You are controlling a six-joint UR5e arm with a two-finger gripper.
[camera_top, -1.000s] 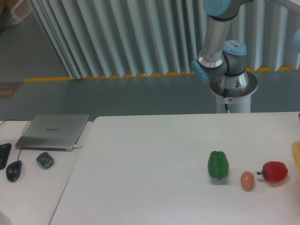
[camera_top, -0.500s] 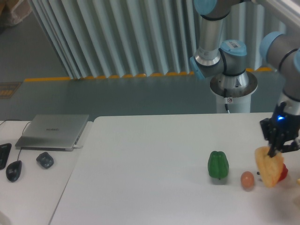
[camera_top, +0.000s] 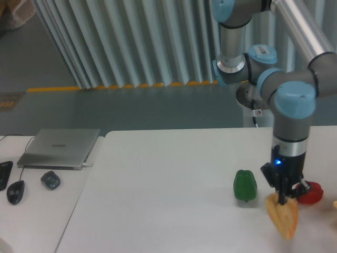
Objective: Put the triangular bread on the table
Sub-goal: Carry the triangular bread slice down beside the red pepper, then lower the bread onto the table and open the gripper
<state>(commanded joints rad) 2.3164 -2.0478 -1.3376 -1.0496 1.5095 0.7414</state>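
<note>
The triangular bread [camera_top: 283, 218], a golden-orange wedge, hangs point-down from my gripper [camera_top: 283, 198], which is shut on its top edge. It is held over the white table [camera_top: 168, 200] near the front right, between the green pepper [camera_top: 245, 185] and the red pepper [camera_top: 309, 193]. Whether its tip touches the tabletop is unclear. The arm reaches down from the upper right.
A grey laptop [camera_top: 59, 147], a dark mouse [camera_top: 16, 192] and a small dark object [camera_top: 50, 180] lie on the adjoining desk at left. The robot base [camera_top: 260, 97] stands behind the table. The green pepper sits close to the left of the bread.
The gripper has swung in from the right edge with the bread, moving left and lower. It now covers the spot where the small orange ball was.
</note>
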